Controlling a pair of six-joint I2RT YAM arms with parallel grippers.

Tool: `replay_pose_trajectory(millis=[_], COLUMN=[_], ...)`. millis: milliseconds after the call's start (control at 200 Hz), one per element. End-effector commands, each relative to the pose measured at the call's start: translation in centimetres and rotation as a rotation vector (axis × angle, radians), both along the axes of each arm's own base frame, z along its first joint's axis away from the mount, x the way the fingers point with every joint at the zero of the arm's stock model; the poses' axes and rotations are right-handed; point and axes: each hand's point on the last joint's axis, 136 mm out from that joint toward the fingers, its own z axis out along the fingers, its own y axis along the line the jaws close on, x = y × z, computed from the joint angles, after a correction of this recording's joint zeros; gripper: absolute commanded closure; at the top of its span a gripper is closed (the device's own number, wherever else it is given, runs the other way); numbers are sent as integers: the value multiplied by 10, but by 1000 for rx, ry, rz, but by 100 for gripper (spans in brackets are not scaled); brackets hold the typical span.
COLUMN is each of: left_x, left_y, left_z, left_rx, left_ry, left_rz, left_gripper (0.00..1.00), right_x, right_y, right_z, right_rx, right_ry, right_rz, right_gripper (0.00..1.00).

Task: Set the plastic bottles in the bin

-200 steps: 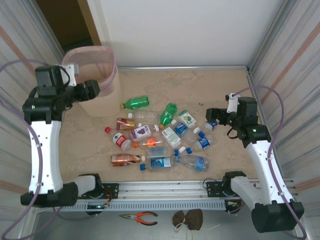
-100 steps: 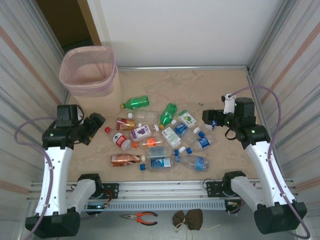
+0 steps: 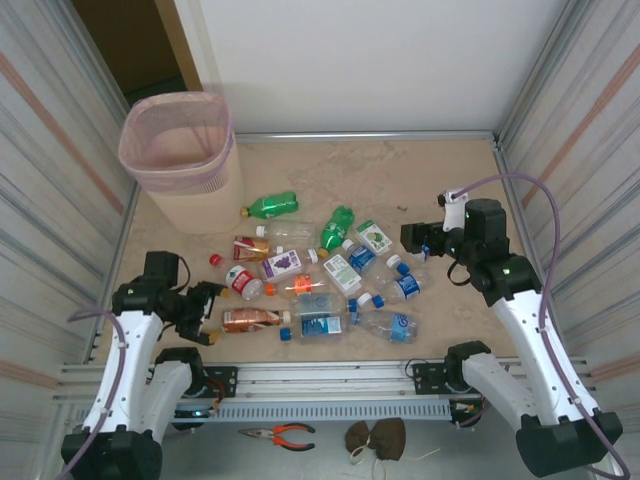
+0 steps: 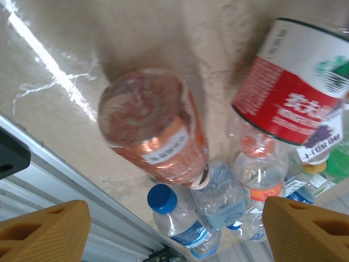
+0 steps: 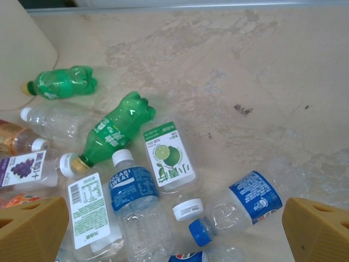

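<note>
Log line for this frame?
left gripper open, beside brown bottle | right gripper open, at right edge of plastic bottles | bin upright, far-left corner

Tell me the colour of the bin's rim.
The bin rim is pale pink, clearest in the top external view.

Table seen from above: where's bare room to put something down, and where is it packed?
Bare: the far strip of table between the bin, the back wall and the green bottle, running to the right wall. Crowded: the plastic bottles clustered mid-table.

Robot lab cell: corrugated walls (image 3: pixel 60 150), aluminium rail (image 3: pixel 330 379) (pliers (image 3: pixel 281 433) below).
</note>
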Motion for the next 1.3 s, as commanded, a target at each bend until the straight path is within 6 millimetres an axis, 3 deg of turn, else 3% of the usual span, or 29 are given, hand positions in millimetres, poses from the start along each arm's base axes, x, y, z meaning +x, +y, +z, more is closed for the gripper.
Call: replay_pose_trajectory(millis=[0,130,296,706,1293], left_x=[-14,-22,-12,-12,9], left_y=[-9,-13,-21,-17,-16], left_z=[-10,-25,-38,-72,-84], left_rx=[-72,-104,-172,-145,-131], left_ry=[104,173,158,233,253], left_rz=[79,108,146,188,164], left_gripper=[16,13,12,17,24], right_x=[-3,-5,-8,-9,-12], right_y=[-5,-5,-4,-4,-5], right_z=[15,21,26,28,31], right_rx=[-41,-46,-46,-48,-57], right_ry=[-57,-76,-102,-112,-127], right_rz=[-10,-3,6,12,9], right_gripper=[1,1,1,1,1])
